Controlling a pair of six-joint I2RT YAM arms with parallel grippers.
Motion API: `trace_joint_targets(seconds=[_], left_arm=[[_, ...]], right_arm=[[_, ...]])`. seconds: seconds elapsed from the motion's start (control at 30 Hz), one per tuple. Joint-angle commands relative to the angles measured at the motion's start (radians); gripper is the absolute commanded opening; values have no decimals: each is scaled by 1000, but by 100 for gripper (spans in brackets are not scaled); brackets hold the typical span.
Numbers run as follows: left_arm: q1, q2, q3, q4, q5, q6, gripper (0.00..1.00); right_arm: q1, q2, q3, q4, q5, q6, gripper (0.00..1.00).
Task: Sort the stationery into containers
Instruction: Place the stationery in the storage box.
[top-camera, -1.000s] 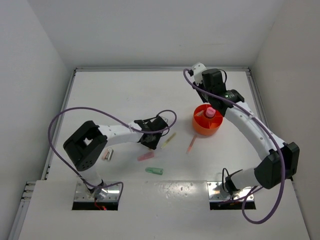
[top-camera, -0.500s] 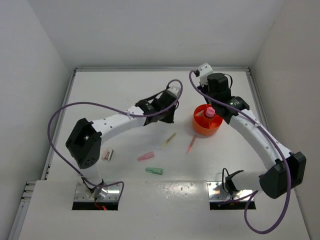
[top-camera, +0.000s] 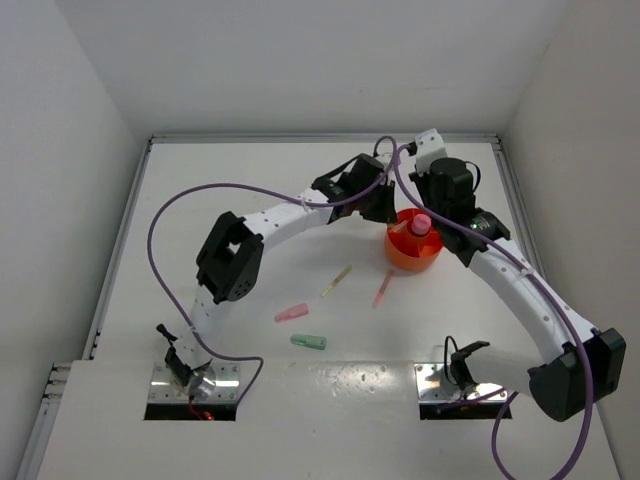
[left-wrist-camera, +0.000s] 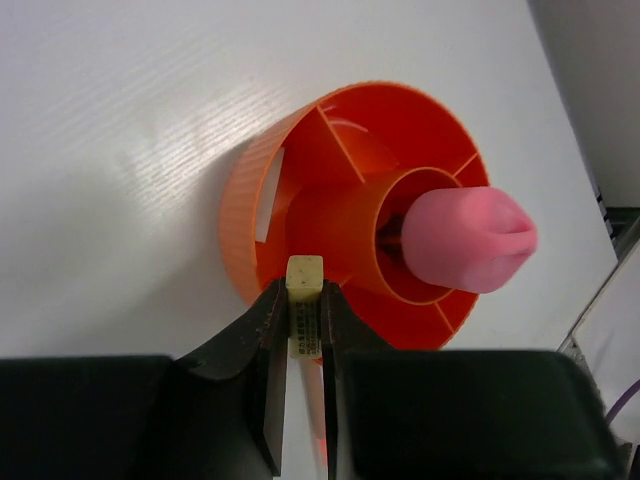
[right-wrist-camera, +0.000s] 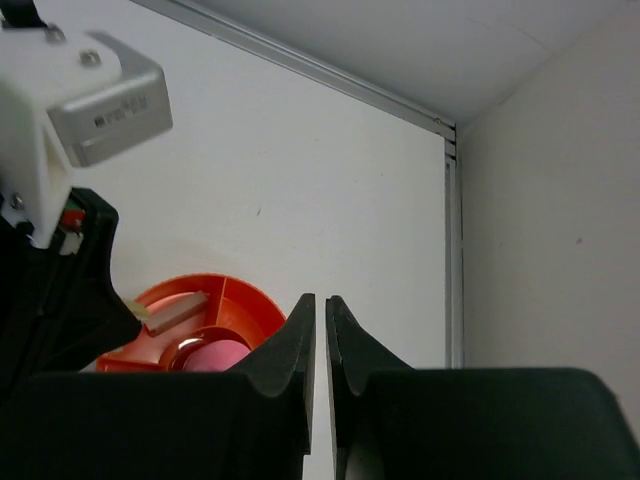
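Note:
The orange cup (top-camera: 408, 252) stands right of centre, with the pink-capped tube (top-camera: 421, 224) upright in its middle well. My left gripper (top-camera: 385, 212) is at the cup's left rim, shut on a small beige bit (left-wrist-camera: 305, 276) with a printed label, held just over the rim (left-wrist-camera: 240, 240). The pink cap (left-wrist-camera: 468, 240) shows close behind it. My right gripper (right-wrist-camera: 320, 302) is shut and empty, raised behind the cup (right-wrist-camera: 250, 305). A greyish bit (right-wrist-camera: 180, 312) lies in one compartment.
On the table in front of the cup lie a thin yellow stick (top-camera: 337, 280), a thin pink stick (top-camera: 382, 291), a pink marker (top-camera: 292, 313) and a green marker (top-camera: 309, 342). The back wall and right wall are close behind the cup.
My left arm has swung from the table's middle up to the cup's left rim, carrying the beige bit. My right gripper has barely moved behind the cup, the pink-capped tube staying in it.

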Motion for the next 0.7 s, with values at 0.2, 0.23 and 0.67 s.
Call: trace_joint_targets(seconds=[0.2,0.23,0.67], left_arm=[[16,43,41,91,134,-53,21],[16,53,41,91,134,-53,21],[16,116,81,120,106,-71,41]], right_arm=[[-3,-23,-12,63,12,0,8],[-3,-32,-12,63,12,0,9],[-3,-32,-21,53,-15,0,13]])
